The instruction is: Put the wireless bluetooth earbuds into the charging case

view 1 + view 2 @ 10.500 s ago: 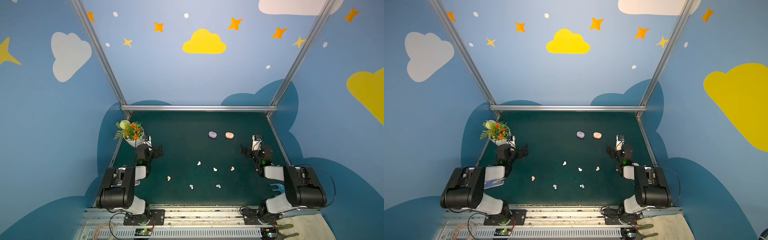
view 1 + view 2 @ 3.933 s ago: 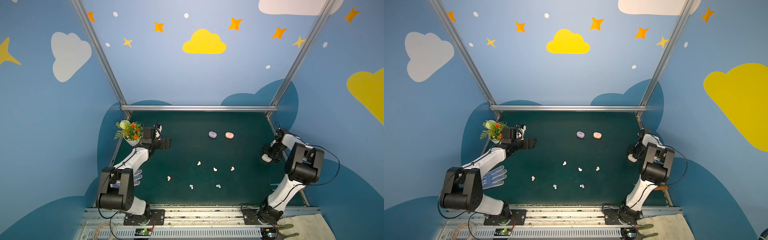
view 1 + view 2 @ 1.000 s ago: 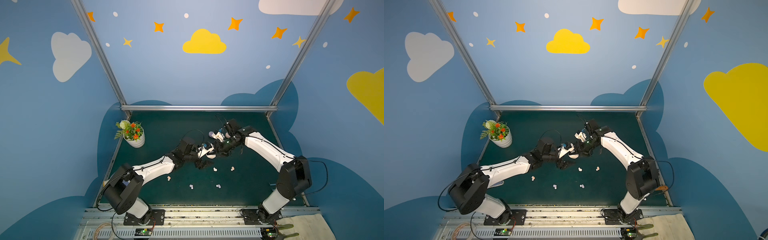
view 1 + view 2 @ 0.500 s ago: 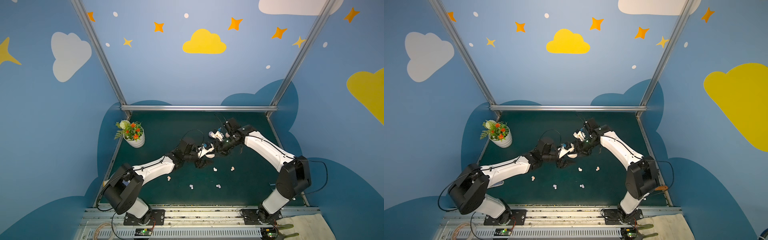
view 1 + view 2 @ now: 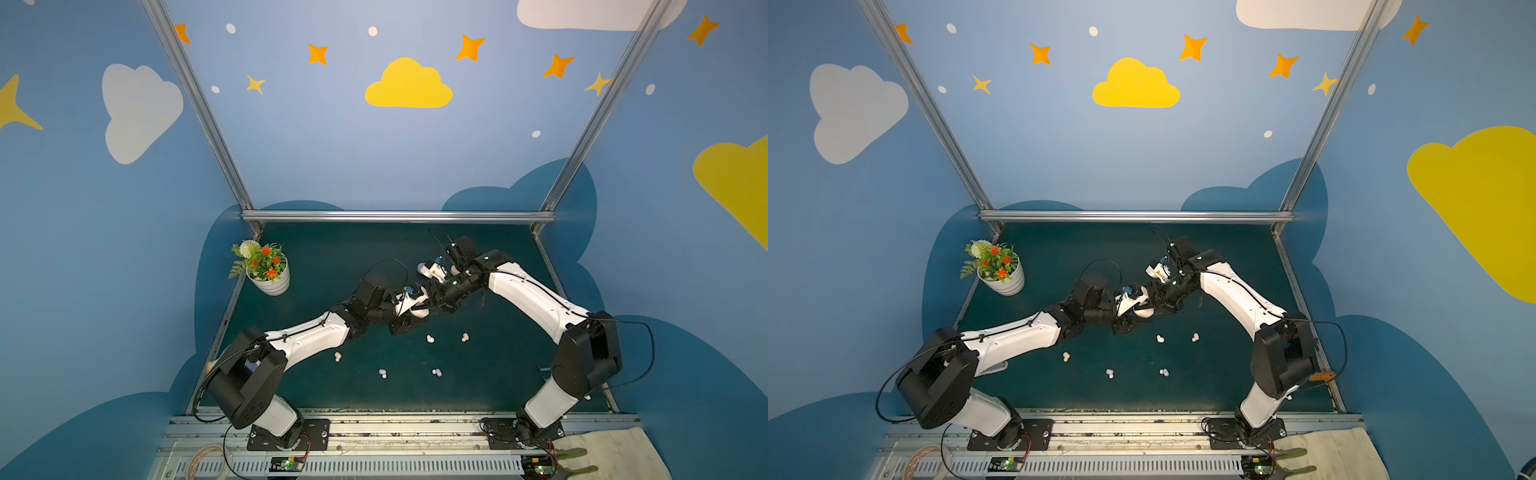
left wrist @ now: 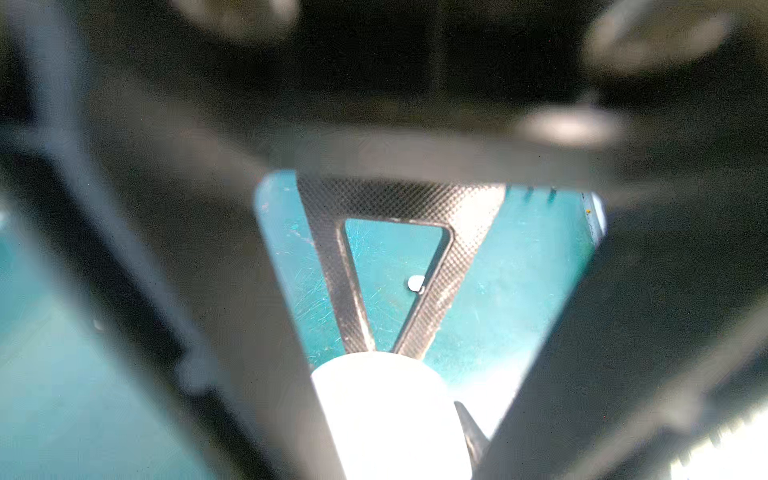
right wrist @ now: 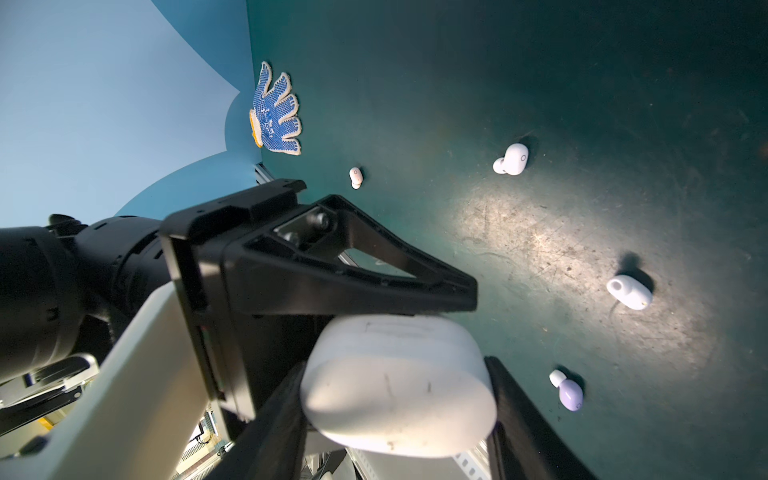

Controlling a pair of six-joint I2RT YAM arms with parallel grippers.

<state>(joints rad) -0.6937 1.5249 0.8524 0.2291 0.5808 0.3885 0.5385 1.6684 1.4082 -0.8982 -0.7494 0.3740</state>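
- white charging case point(image 7: 399, 386): smooth rounded pebble, lid shut; hangs tilted, lifted clear, mid-scene.
- white earbud point(image 5: 430, 338) and peach-pink earbud point(image 5: 464, 337): tiny beans; lie loose and apart, just in front of the case.
- second peach-pink earbud point(image 5: 338, 355): lies alone, further left.
- left lavender earbud point(image 5: 382, 373) and right lavender earbud point(image 5: 436, 372): lie nearest the front, well apart.

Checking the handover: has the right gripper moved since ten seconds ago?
Yes. Against the flower pot, the right gripper has come from the right edge of the mat to its middle, shut on the white charging case.
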